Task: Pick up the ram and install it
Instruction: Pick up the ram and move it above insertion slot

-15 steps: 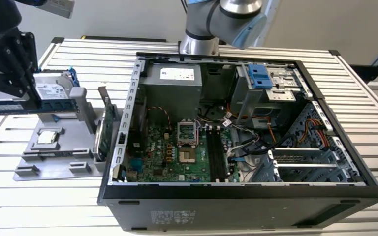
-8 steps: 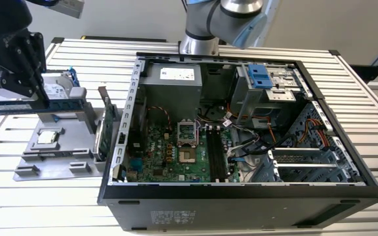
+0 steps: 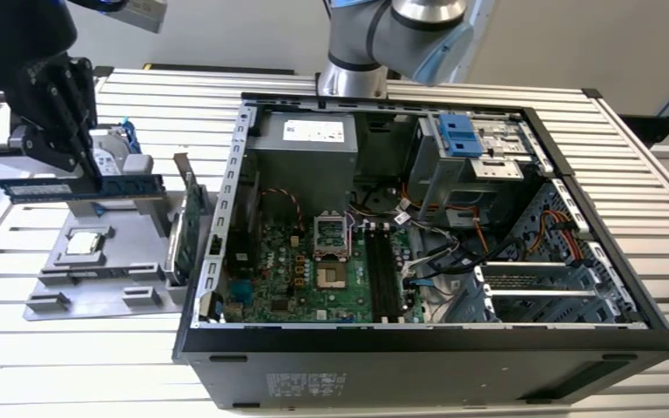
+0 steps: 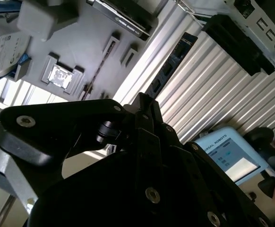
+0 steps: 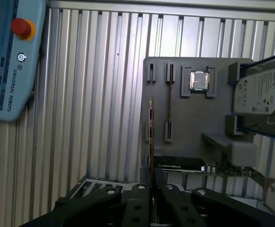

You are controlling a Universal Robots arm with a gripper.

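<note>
Jaws clamp ram (image 3: 32, 189) over grey tray (image 3: 91, 283); open computer case (image 3: 428, 348) beside.

Black hand (image 3: 87, 171) with silver screws (image 4: 26, 121); silver arm (image 3: 410, 24), blue caps

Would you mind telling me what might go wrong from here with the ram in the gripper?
The ram is pinched by the gripper on thin faces, so it may tilt or slip. The upright expansion card and the case wall stand between it and the motherboard slots; it could clip them.

Open computer case (image 3: 428, 341) — grey tray (image 3: 93, 289) (processor (image 3: 86, 245) aboard).
</note>
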